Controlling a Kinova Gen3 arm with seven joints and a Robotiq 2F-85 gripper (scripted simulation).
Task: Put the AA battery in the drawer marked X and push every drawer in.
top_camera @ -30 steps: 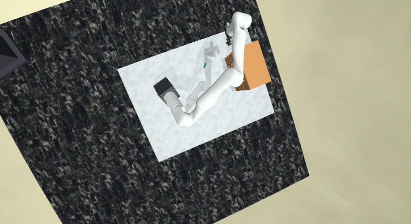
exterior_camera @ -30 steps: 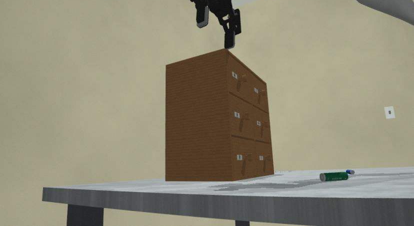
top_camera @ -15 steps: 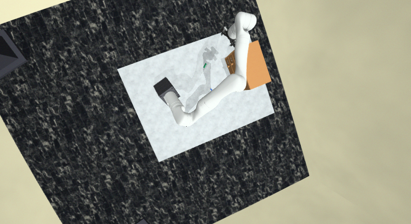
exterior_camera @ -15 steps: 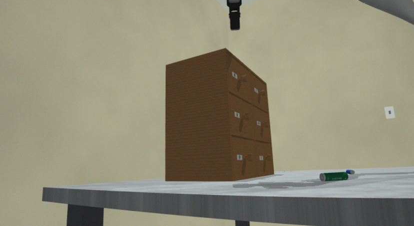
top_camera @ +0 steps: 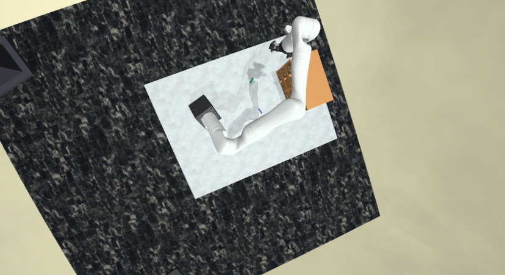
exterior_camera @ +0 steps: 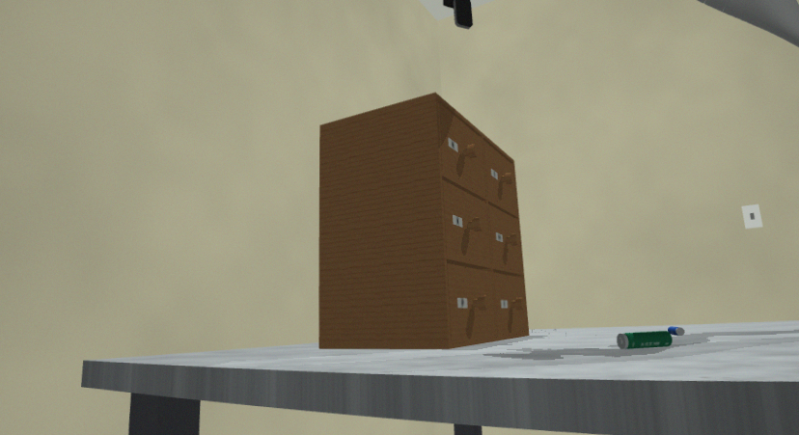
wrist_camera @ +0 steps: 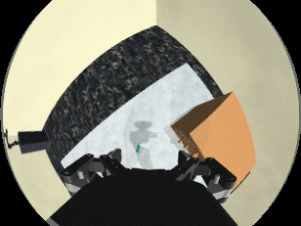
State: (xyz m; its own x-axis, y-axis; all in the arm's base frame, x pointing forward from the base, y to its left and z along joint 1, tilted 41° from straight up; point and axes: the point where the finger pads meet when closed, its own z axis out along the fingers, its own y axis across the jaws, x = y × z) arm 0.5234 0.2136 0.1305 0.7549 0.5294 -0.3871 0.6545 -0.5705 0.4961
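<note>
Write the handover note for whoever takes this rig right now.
Tool: open, empty, high above the table near the chest's top corner.
Green AA battery: lying on the pale grey table, in front of the chest, untouched.
Small blue cylinder: beyond the battery; leave it.
Brown wooden six-drawer chest: upright, all drawers look pushed in.
Done: nothing.
Left: find the X label (unreadable here), open that drawer, put battery in, close.
</note>
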